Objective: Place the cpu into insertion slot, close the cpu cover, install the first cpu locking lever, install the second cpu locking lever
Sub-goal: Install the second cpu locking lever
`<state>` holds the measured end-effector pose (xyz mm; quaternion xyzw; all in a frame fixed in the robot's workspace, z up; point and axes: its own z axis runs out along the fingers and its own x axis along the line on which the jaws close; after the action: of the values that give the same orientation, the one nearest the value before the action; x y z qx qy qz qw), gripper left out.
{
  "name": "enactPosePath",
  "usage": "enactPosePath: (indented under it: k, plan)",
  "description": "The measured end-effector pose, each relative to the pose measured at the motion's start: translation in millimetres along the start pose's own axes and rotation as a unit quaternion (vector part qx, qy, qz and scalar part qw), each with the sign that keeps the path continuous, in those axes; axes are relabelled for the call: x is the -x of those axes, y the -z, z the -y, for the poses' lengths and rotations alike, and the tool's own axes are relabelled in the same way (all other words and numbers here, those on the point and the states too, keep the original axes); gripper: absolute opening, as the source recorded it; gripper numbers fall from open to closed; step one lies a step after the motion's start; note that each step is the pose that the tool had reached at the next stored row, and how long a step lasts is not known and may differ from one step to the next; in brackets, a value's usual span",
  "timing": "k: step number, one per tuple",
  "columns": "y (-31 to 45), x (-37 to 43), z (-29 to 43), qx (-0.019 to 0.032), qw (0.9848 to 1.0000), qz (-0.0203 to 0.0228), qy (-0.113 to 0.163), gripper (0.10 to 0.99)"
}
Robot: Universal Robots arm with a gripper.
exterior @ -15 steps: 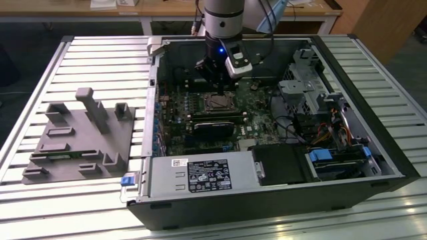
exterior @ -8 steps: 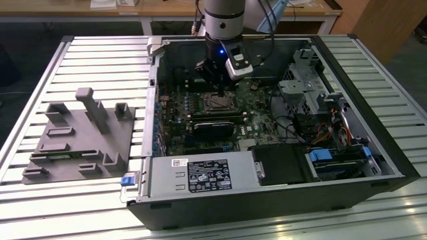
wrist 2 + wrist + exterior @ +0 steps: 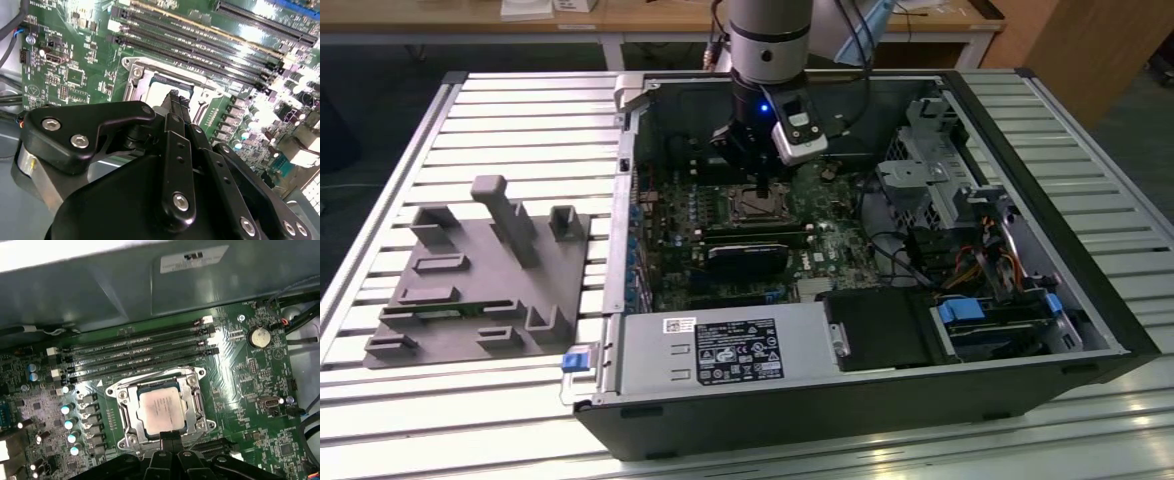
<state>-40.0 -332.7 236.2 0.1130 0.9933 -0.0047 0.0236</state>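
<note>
The cpu, a silvery-tan square, lies flat in the insertion slot on the green motherboard. The silver cpu cover lies down around the chip, framing it. My gripper hangs just above the edge of the socket, its black fingers pressed together with nothing between them. In the second wrist view the gripper points at the slot, with the chip partly hidden behind the fingertips. In the exterior view the gripper is inside the open computer case, right over the slot.
Long black memory slots run beside the socket, and a coin battery sits further off. A black card, the power supply and a drive cage crowd the case. A grey fixture stands at the exterior view's left.
</note>
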Motion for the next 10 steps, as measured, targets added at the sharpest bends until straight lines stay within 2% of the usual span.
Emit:
enactPosePath:
  k: [10]
  plan:
    - [-0.2,3.5,15.0,0.0,1.0,0.0,0.0,0.106]
